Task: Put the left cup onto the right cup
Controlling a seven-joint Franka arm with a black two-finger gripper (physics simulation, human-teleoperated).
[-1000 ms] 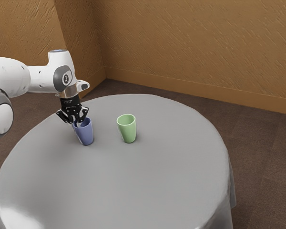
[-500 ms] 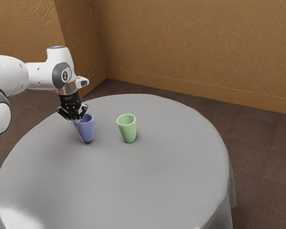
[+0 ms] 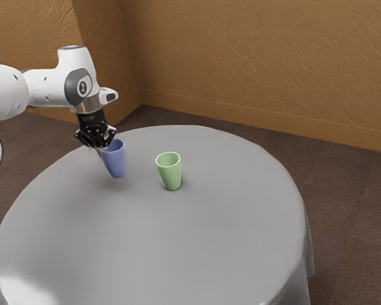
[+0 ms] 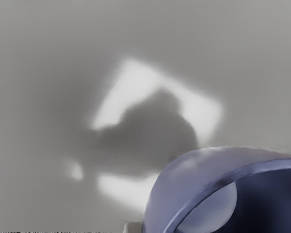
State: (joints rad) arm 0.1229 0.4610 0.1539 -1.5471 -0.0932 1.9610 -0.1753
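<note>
Current state: the fingers (image 3: 100, 141) are closed to a narrow gap on the rim wall of the blue cup (image 3: 115, 160), at the rim's side nearest the arm. The blue cup hangs below the fingers and slightly toward the exterior view's right. It appears clear of the table (image 3: 178, 254), with a faint shadow beneath its base. In the wrist view, the blue cup (image 4: 223, 194) lies directly under the hand, and its shadow falls on the table (image 4: 39, 48) apart from it, which supports the reading that it is lifted.

Orientation: the long axis of the blue cup is tilted, not vertical. The mouth leans toward the fingers; the base points down and toward the exterior view's right.

Governing relation: the green cup (image 3: 169, 170) stands upright on the table, mouth up, near the blue cup and on the exterior view's right of it. The two cups are apart, not touching.

Judgement: the next move calls for travel toward the exterior view's right, with the base of the blue cup higher than the green cup's rim. The tilt is likely to need correction before lowering.
</note>
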